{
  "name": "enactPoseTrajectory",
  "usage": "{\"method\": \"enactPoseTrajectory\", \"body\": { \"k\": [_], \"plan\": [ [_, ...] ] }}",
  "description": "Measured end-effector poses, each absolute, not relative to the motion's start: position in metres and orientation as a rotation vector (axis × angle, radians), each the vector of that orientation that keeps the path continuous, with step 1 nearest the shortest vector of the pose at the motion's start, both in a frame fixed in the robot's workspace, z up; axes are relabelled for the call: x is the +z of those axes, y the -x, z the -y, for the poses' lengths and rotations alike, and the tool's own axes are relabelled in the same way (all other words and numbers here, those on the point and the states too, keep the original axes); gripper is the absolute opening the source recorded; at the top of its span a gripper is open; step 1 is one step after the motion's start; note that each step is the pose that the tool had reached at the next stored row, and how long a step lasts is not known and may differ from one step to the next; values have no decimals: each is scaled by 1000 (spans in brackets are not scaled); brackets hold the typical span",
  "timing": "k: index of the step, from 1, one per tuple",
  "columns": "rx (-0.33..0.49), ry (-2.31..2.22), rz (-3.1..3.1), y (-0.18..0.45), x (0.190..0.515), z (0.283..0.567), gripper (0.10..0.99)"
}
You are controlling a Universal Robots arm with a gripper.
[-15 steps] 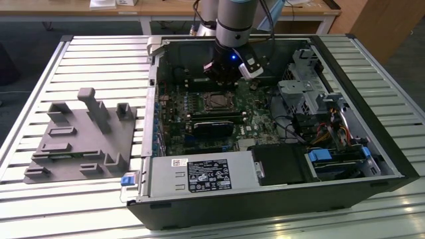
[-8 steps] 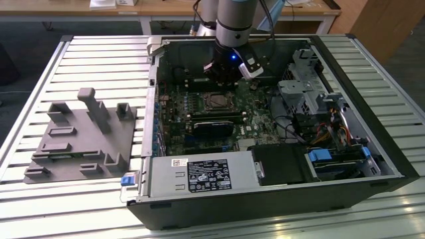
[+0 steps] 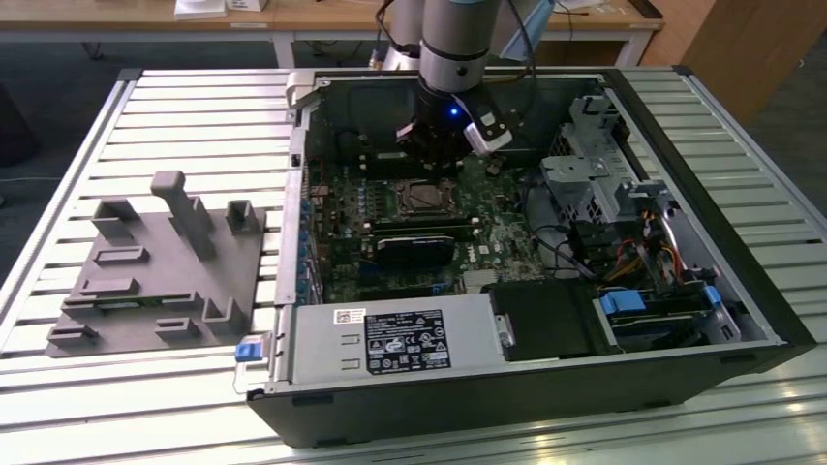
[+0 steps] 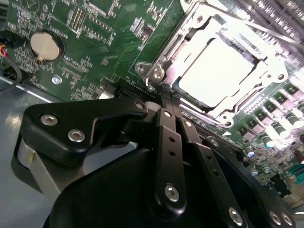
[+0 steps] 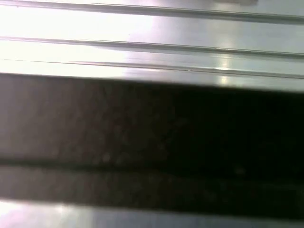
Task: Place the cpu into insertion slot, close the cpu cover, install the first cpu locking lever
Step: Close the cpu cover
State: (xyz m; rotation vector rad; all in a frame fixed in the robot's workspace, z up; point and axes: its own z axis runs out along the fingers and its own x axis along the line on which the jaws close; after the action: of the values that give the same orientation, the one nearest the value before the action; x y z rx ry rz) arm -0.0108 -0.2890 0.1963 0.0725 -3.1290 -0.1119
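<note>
In the second wrist view the cpu lies flat in the insertion slot, its metal top glaring bright. The cpu cover is down around it as a silvery frame. My gripper is shut, its two black fingers pressed side by side, the tips right at the socket's near edge by a corner of the cover. In the exterior view the gripper reaches down into the open computer case just behind the socket on the green motherboard. I cannot make out a locking lever clearly.
A round coin battery sits on the board near the fingers. A black card, the power supply and the drive cage crowd the case. A grey fixture lies on the slatted table at the exterior view's left.
</note>
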Motion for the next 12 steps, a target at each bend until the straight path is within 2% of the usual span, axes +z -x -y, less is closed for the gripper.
{"method": "enactPoseTrajectory", "body": {
  "k": [12],
  "plan": [
    [-121,-73,3129,11,201,287,106]
  ]
}}
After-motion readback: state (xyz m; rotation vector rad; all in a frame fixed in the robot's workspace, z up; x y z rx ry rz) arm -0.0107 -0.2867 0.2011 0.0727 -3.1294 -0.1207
